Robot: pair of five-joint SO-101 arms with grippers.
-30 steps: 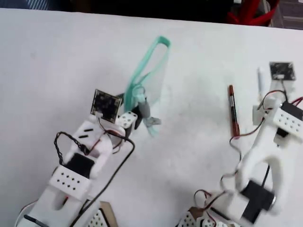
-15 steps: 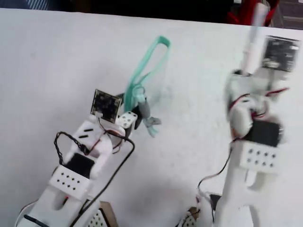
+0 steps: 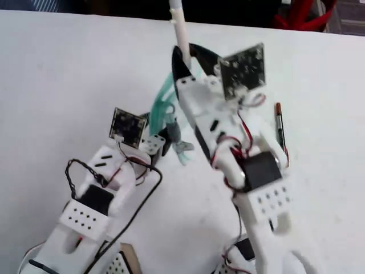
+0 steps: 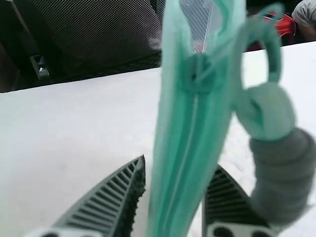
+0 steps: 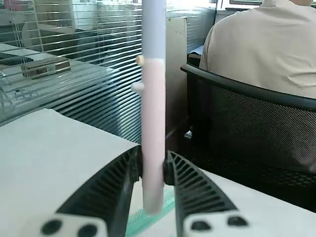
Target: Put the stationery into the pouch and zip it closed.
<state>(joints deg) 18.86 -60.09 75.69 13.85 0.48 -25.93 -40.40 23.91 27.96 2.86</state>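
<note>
A clear pouch with a teal zipper (image 3: 162, 100) stands on edge mid-table, its far end behind the right arm. My left gripper (image 3: 166, 136) is shut on its near end; in the left wrist view the jaws (image 4: 178, 168) pinch the teal edge (image 4: 190, 143) beside a grey zipper pull (image 4: 281, 158). My right gripper (image 3: 183, 60) hangs over the pouch's far half, shut on a pale pink-and-white pen (image 3: 179, 25) that points up and away. In the right wrist view that pen (image 5: 153, 113) stands between the jaws (image 5: 153, 154), with the teal pouch edge (image 5: 148, 216) just below. A red pen (image 3: 279, 127) lies on the table to the right.
The white table (image 3: 68, 68) has open room on the left and far right. A red stool sits beyond the far right edge. The right arm's body (image 3: 251, 171) crosses the middle of the table.
The right arm lifted the pale pen from the table's right side and swung it left, over the pouch. The left arm and pouch have stayed put.
</note>
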